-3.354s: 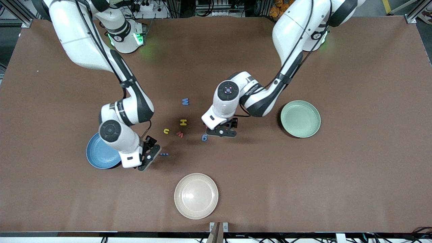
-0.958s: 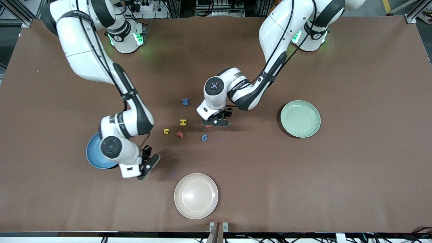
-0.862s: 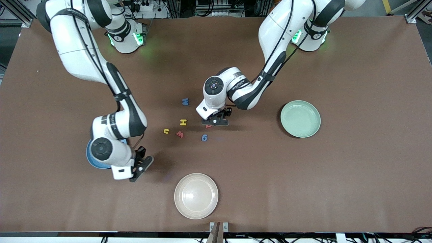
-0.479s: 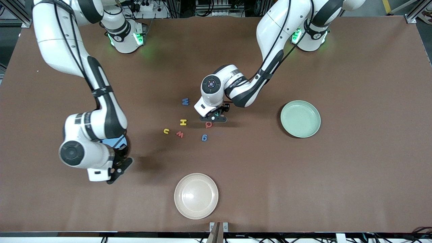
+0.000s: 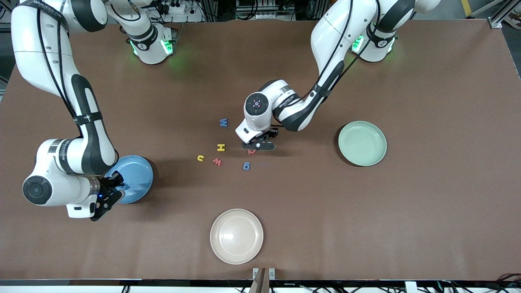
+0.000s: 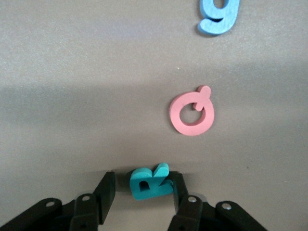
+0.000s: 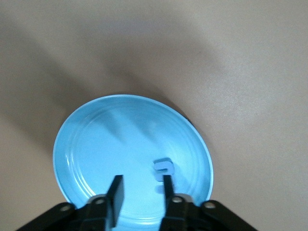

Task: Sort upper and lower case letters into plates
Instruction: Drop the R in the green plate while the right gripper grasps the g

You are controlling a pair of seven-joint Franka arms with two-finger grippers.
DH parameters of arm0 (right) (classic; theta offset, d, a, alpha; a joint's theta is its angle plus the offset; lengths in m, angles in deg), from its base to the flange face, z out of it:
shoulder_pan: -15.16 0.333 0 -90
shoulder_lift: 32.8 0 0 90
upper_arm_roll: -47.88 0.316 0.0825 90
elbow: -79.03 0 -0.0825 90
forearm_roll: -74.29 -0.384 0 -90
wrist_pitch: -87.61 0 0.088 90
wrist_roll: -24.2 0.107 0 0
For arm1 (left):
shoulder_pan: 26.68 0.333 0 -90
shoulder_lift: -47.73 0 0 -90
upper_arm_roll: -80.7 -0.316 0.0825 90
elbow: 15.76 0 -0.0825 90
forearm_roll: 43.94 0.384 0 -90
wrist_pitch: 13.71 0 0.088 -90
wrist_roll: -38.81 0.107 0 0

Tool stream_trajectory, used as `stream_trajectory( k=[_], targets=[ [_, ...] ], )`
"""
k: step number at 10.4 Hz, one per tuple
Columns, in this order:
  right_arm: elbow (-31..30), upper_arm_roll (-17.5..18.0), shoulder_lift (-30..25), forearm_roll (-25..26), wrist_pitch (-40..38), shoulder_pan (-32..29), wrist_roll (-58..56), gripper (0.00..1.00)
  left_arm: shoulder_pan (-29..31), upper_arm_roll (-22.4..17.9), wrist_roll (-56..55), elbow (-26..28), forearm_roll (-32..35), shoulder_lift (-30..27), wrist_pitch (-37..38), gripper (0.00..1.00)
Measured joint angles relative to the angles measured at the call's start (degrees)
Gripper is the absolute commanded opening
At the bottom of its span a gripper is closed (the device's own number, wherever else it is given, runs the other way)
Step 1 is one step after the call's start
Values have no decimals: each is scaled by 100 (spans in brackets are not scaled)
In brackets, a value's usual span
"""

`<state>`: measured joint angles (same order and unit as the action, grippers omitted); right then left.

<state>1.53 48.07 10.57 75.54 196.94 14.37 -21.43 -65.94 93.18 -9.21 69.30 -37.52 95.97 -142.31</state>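
My left gripper [image 5: 259,145] is low at the table, its fingers open around a teal letter [image 6: 150,182]. One finger touches the letter and a gap shows at the other. A red-orange round letter [image 6: 192,114] and a blue g [image 6: 220,17] lie just past it. My right gripper [image 7: 142,187] hangs open over the blue plate [image 7: 77,130]. A small blue letter [image 7: 163,167] is in that plate beside one fingertip, free of both. On the table lie a blue w [image 5: 223,122], a yellow H [image 5: 221,147], a yellow u [image 5: 200,158] and a red w [image 5: 217,162]. The mint plate [image 5: 362,143] holds nothing.
A cream-beige plate [image 5: 236,236] stands near the table's front edge, nearer to the camera than the letters. The blue plate [image 5: 136,179] is toward the right arm's end, the mint plate toward the left arm's end. The right arm's elbow overhangs that end of the table.
The right arm swung toward its own end, came over the blue plate and opened, letting the small blue letter go. The left gripper's fingers narrowed around the teal letter.
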Motion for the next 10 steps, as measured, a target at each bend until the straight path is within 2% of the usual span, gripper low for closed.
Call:
stream_trajectory(
  k=[4, 5, 7, 9, 10],
  targets=[
    [0, 84, 0, -4, 124, 184, 644, 100, -23, 4, 0, 0, 0, 1, 11, 57],
    [0, 89, 0, -4, 133, 299, 1064, 100, -23, 5, 0, 1, 0, 1, 14, 56],
    [8, 90, -4, -5, 255, 497, 2111, 100, -21, 4, -15, 1, 0, 1, 21, 45],
    [8, 94, -9, -1, 733, 597, 3264, 100, -21, 4, -18, 3, 0, 3, 27, 45],
    [-2, 94, -8, 0, 944, 636, 3776, 100, -22, 4, -18, 6, 0, 7, 33, 41]
  ],
)
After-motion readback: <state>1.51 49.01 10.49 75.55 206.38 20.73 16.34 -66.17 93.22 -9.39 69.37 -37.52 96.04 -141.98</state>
